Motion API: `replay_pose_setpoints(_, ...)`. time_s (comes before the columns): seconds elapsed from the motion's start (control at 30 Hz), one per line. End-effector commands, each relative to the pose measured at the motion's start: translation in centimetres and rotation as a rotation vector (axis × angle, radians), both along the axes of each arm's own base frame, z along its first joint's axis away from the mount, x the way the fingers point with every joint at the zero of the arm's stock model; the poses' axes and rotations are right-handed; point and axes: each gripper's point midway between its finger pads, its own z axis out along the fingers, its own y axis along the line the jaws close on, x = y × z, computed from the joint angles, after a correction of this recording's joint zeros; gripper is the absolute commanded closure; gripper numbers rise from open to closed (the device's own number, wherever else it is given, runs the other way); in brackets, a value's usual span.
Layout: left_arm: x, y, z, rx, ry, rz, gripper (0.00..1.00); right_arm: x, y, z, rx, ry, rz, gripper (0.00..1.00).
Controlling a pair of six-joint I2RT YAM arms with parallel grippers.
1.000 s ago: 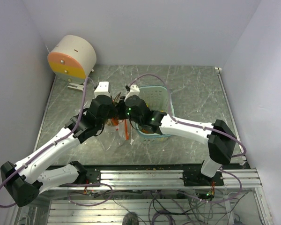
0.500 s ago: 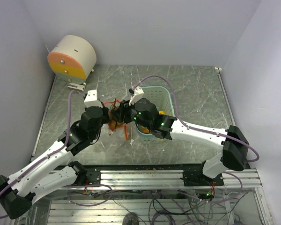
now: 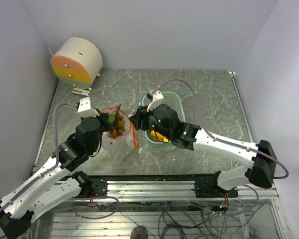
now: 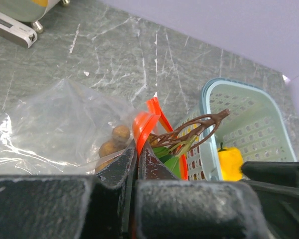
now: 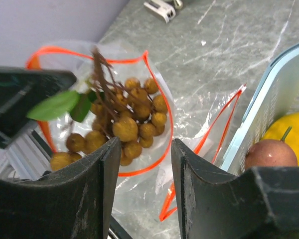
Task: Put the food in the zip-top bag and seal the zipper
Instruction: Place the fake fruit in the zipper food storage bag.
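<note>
Released, the knobbly brown grape bunch (image 5: 129,124) hangs, apparently inside the crinkled clear zip-top bag (image 4: 55,124), left of the perforated light-blue basket (image 4: 239,83). Empty, the right gripper (image 5: 144,149) gapes; the left gripper (image 4: 137,149) pinches the bag's red zipper strip (image 4: 144,124). 2 smooth round fruits (image 5: 294,129) sit in the basket.

White arm links (image 3: 224,144), black joints (image 3: 263,167), lilac cables (image 3: 54,132), green LED (image 3: 158,120); right tool (image 5: 144,144) matte black.

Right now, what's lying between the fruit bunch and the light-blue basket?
A second clear zip-top bag with its orange zipper strip, lying on the grey tabletop. The right wrist view shows it best.
</note>
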Motion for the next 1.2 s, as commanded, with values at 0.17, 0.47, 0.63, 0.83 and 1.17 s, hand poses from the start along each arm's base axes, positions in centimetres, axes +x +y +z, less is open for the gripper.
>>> replay_pose_setpoints(0.17,-0.5,0.4,5.1,-0.104,-0.103,0.003,0.93,-0.1,1.3,-4.0,-0.050,0.110,0.077,0.58)
replay_pose_setpoints(0.47,-0.6,0.2,4.7,-0.118,-0.098,-0.004,0.93,0.5,3.2,-6.2,-0.023,0.161,0.089,0.62)
replay_pose_setpoints(0.63,-0.7,0.4,4.9,-0.116,-0.106,-0.003,0.93,1.0,3.8,-6.8,-0.028,0.172,0.077,0.80)
replay_pose_setpoints(0.83,-0.7,2.8,3.5,-0.020,-0.043,0.114,0.93,2.6,1.7,-1.6,-0.070,0.074,-0.024,1.00)
replay_pose_setpoints(1.17,1.2,5.1,3.6,0.164,0.015,0.334,0.93,2.5,4.6,4.1,-0.102,-0.002,0.130,1.00)
